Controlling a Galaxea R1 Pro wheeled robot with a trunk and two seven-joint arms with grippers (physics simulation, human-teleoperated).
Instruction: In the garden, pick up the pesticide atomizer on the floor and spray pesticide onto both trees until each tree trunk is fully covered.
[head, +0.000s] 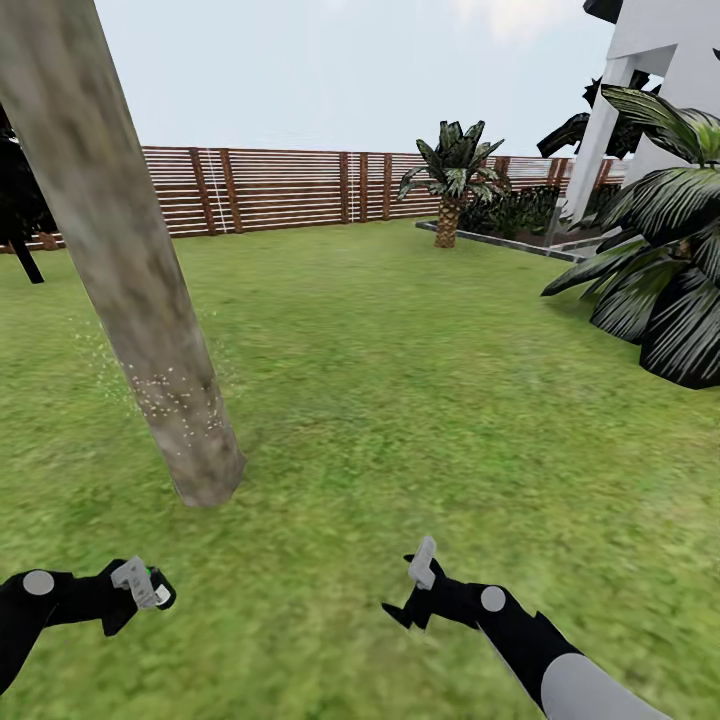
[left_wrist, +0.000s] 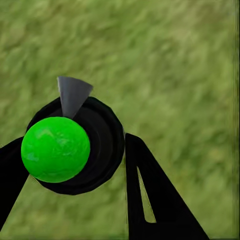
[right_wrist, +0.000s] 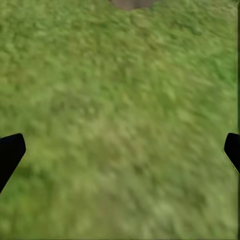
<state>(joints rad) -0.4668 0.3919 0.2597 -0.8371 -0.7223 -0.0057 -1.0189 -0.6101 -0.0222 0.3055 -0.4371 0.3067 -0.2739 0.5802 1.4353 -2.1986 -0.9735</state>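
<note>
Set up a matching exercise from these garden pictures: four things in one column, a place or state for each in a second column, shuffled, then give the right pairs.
Things:
1. tree trunk
2. pesticide atomizer
3. right gripper
4. small palm

Places or states:
A. open, empty, over the grass
B. held between the left gripper's fingers
C. far off, in front of the wooden fence
D. flecked with pale spray specks low down

Pairs: 1-D, 2-B, 3-A, 4-C
</note>
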